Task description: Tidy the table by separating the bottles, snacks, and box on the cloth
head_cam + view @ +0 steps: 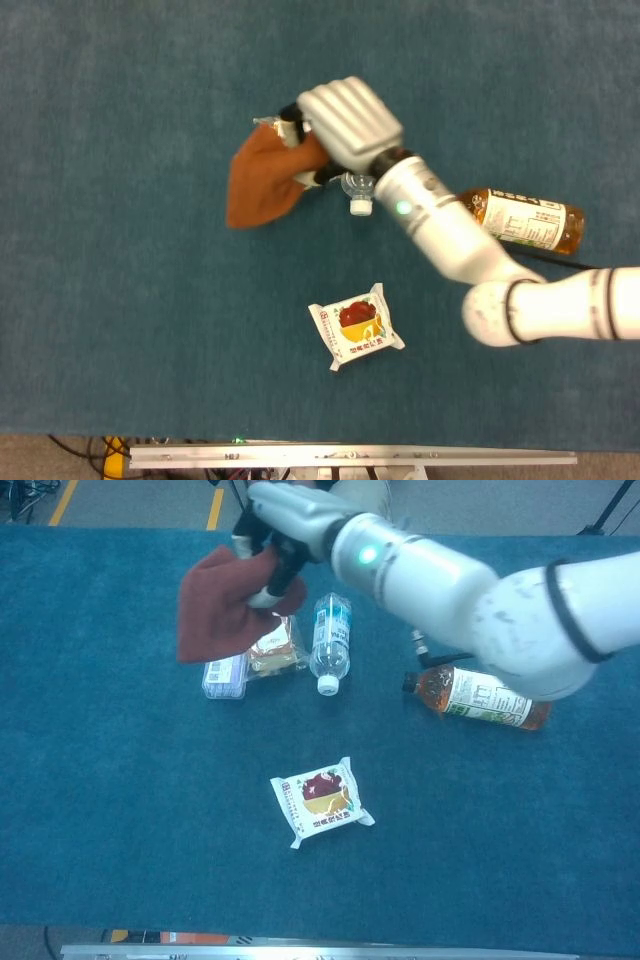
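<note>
Right hand (285, 520) grips brown cloth (222, 600) | raised above table | arm stretched leftward over snacks

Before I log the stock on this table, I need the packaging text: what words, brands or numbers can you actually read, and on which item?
None can be read.
Tea bottle: white label, print too small.
Water bottle: pale blue label, blurred.
Red-and-yellow snack packet: lettering blurred.
Clear box: sticker unreadable.
Bread snack: mostly hidden by the brown cloth that the right hand holds.
</note>
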### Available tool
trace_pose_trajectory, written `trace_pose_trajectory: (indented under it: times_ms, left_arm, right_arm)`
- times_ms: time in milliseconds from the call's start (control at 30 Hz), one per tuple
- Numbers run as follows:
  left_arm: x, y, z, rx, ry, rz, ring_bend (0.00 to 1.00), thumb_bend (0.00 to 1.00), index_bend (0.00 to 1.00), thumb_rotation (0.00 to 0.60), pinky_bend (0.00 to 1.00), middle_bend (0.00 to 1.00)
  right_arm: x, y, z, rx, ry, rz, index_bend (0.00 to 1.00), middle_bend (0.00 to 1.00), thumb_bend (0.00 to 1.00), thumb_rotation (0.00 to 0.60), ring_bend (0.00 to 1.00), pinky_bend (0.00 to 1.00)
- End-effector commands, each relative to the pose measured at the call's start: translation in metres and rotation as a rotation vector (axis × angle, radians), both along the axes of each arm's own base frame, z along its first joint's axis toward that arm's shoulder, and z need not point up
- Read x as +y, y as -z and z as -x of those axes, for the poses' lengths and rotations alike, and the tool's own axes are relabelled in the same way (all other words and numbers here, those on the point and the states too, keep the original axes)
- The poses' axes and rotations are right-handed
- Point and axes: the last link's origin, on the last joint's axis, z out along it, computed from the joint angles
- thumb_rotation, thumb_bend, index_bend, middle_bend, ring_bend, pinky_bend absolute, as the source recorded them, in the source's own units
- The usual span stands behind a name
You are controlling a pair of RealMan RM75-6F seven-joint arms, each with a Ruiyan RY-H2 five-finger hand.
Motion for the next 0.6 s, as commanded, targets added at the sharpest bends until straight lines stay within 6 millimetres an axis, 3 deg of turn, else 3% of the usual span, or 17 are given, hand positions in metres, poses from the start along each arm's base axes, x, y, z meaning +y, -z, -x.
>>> trace_pose_trajectory:
  times_ms: [33,400,600]
  left_arm:
    - [-0.001,-0.001,0.000,0.001,-0.002,-0.002,0.06,0.42,0.11,0.600,0.04,0.12]
    - [-0.010,-0.010,-0.002,0.019,-0.005,-0.019,0.06,0.42,0.11,0.600,0.04,0.12]
    - [-0.016,-0.012,-0.003,0.023,-0.010,-0.022,0.06,0.42,0.11,0.600,0.04,0.12]
  right_arm:
    - [-0.001,0.014,-0.018,-0.007,0.016,0.018,0.65,0.65,0.17,0.600,0.73,0.88]
    - [0.005,0.067,-0.056,-0.002,0.027,0.048,0.65,0.64,0.17,0.600,0.69,0.88]
    - [0.011,0.090,-0.067,0.018,0.017,0.020,0.63,0.58,0.15,0.600,0.62,0.83]
